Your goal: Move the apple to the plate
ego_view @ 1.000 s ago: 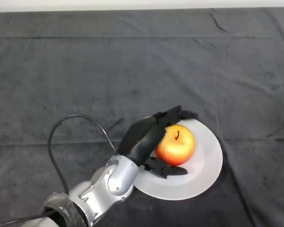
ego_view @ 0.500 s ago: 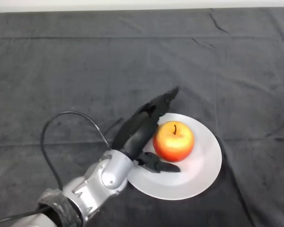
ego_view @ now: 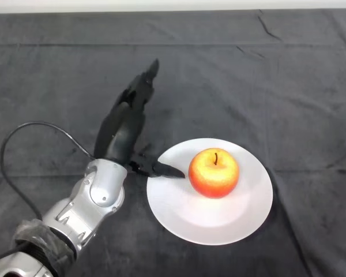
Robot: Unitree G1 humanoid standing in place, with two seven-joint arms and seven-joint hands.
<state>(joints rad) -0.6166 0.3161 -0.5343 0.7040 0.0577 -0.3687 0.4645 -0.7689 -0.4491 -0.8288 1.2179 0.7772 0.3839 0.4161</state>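
A red and yellow apple point(ego_view: 214, 172) stands upright on the white plate point(ego_view: 242, 213), a little above the plate's middle. My left hand point(ego_view: 125, 124) is to the left of the plate, open, with its fingers stretched up and away from me. Its thumb point(ego_view: 158, 169) points right over the plate's left rim, a short gap from the apple. Nothing is in the hand.
The table is covered with a dark grey cloth point(ego_view: 288, 86) with a few creases. Its far edge runs along the top of the view.
The hand has let go of the apple and drawn back to the left and up, its fingers straightening. The apple stays on the plate.
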